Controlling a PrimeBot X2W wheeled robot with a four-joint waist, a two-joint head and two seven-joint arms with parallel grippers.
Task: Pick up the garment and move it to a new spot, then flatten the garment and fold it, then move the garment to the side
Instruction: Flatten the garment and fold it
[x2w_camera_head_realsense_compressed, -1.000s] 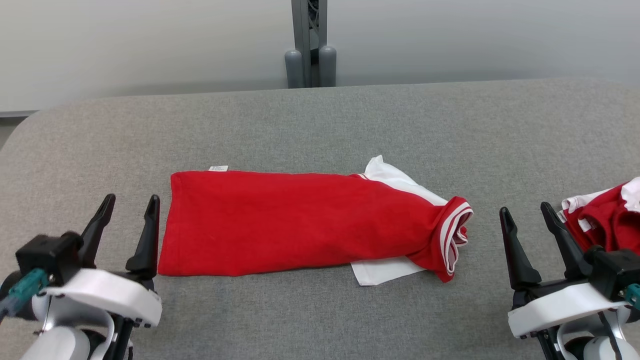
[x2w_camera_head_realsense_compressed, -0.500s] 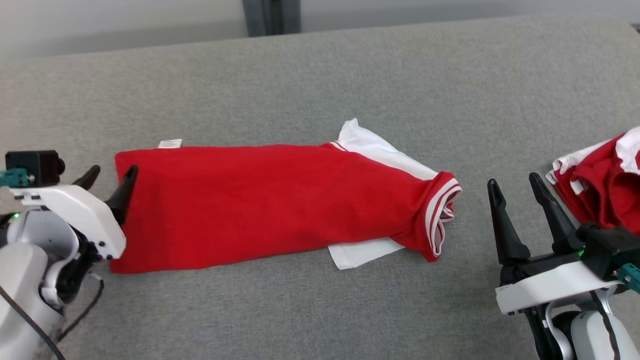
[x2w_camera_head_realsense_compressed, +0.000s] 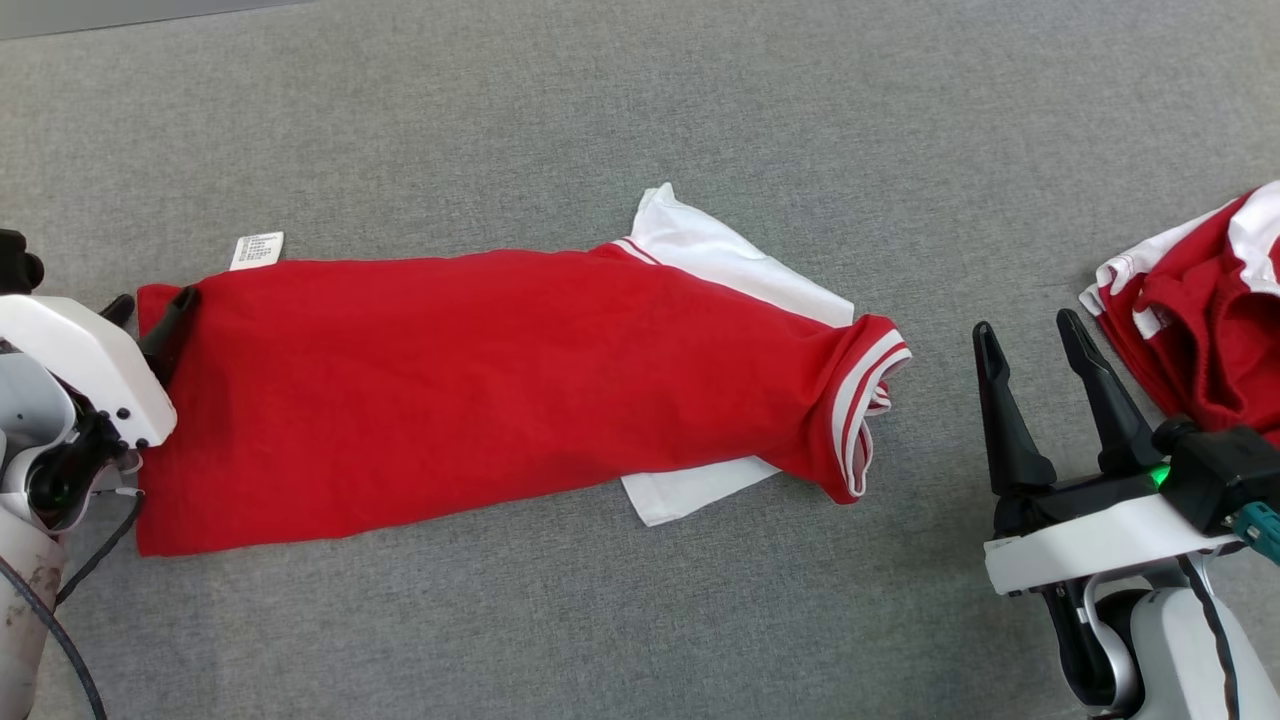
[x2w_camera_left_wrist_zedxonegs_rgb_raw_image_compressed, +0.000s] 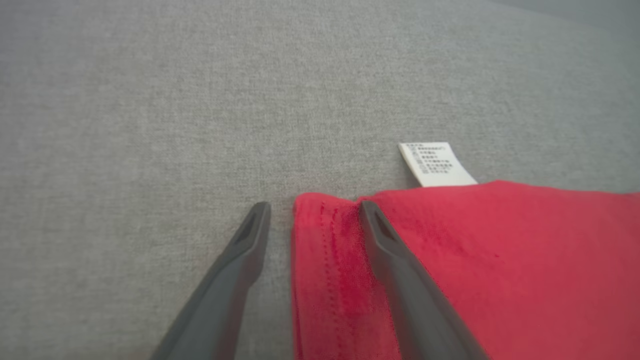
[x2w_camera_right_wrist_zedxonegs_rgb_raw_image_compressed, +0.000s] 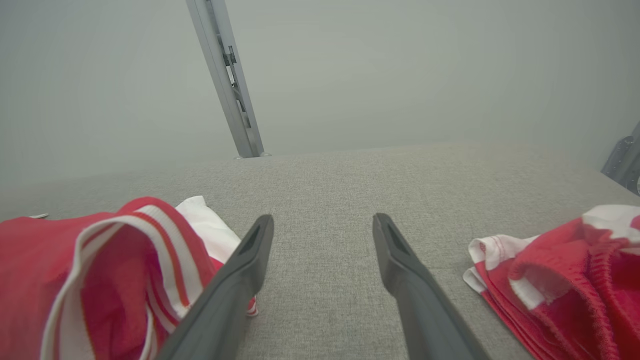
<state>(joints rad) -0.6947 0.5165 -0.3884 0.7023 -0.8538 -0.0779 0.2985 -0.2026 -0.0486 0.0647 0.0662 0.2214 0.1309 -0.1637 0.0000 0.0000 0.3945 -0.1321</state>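
The garment (x2w_camera_head_realsense_compressed: 480, 390) is a red shirt with white sleeves and a striped collar, folded into a long band across the grey table (x2w_camera_head_realsense_compressed: 600, 120). A white label (x2w_camera_head_realsense_compressed: 257, 250) sticks out at its far left corner. My left gripper (x2w_camera_head_realsense_compressed: 152, 305) is open at that corner. In the left wrist view the left gripper (x2w_camera_left_wrist_zedxonegs_rgb_raw_image_compressed: 314, 205) straddles the hem of the garment (x2w_camera_left_wrist_zedxonegs_rgb_raw_image_compressed: 500, 260): one finger over red cloth, the other over bare table. My right gripper (x2w_camera_head_realsense_compressed: 1025, 325) stands open to the right of the collar, with nothing in it. In the right wrist view the right gripper (x2w_camera_right_wrist_zedxonegs_rgb_raw_image_compressed: 322, 217) has the garment's collar (x2w_camera_right_wrist_zedxonegs_rgb_raw_image_compressed: 125, 260) to its left.
A second red and white garment (x2w_camera_head_realsense_compressed: 1200, 320) lies bunched at the table's right edge, just beyond my right gripper; in the right wrist view this second garment (x2w_camera_right_wrist_zedxonegs_rgb_raw_image_compressed: 565, 285) is at the right. A grey post (x2w_camera_right_wrist_zedxonegs_rgb_raw_image_compressed: 225, 75) stands behind the table against a pale wall.
The head camera has tilted down, so the whole picture shifted. My left gripper has reached forward from the near edge to the garment's far left corner. The right gripper has moved lower.
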